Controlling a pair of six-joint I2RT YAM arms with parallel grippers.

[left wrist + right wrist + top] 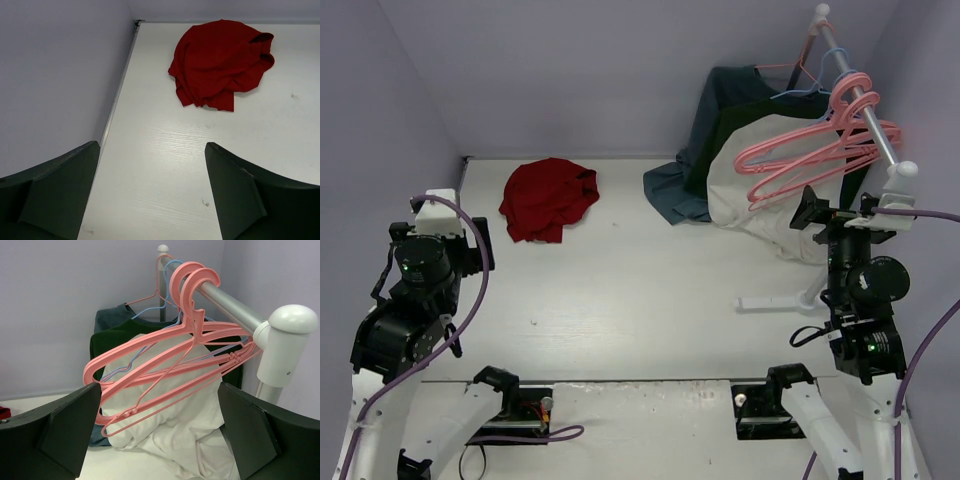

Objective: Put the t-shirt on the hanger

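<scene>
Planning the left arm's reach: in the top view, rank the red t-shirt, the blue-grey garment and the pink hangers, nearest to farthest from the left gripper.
From the left gripper:
1. red t-shirt, back left of the table.
2. blue-grey garment, at the back, right of centre.
3. pink hangers, on the rail, far right.

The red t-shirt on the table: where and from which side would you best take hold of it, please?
Probably a raised fold at the near edge of the t-shirt, coming down from above with the open left gripper. It lies bunched on the table with nothing overhanging, so a sideways approach finds no edge, while the folds offer cloth to pinch.
</scene>
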